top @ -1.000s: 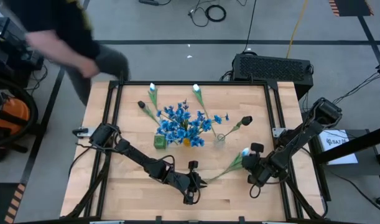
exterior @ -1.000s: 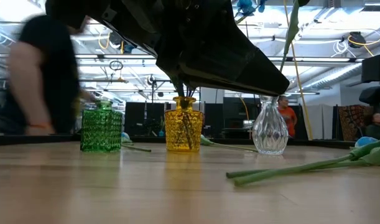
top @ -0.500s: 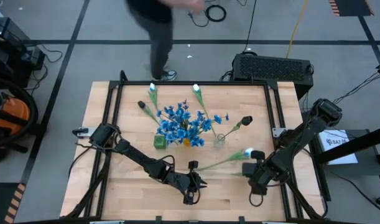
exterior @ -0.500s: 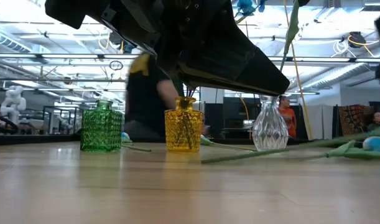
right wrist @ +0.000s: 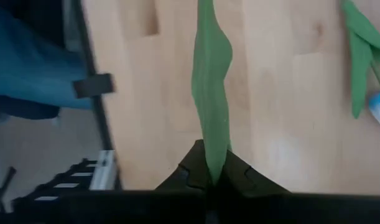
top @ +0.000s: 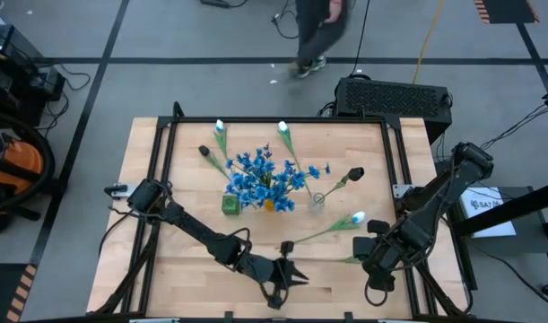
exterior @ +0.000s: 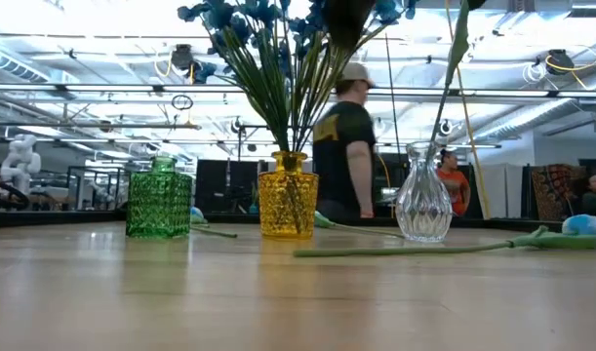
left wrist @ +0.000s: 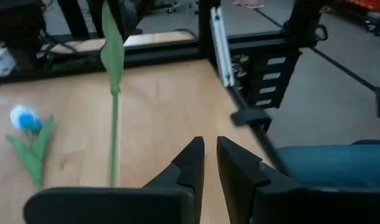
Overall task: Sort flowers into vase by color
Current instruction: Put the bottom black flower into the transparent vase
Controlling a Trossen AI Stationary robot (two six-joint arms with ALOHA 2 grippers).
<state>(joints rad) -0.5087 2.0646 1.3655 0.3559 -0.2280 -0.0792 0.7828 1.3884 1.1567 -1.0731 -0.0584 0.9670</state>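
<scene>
A flower with a pale blue-white bud lies flat on the table by its long stem. My right gripper hangs above the table, near side of it, shut on a second flower that shows apart from that stem. My left gripper hovers near the front edge and points toward the table's right. Its fingers are shut but for a narrow slit, with nothing between them. Blue flowers stand in the yellow vase. A dark-budded stem stands in the clear vase. My right gripper pinches the second flower at its green leaf between its two fingertips, coming from above and pointing steeply down. The leaf runs on past the fingertips, along the fingers, over the wood. In no view does it join the lying flower.
A green vase stands left of the yellow one. Two white tulips and a dark-budded stem lie behind the vases. A person walks beyond the far edge. Bare wood lies along the front of the table.
My right gripper has risen from the table beside the flower and carries a second flower. The first flower's stem end has swung toward the far edge, and that flower lies flat. My left arm has lifted out of the low view. The person has walked from left to right behind the table.
</scene>
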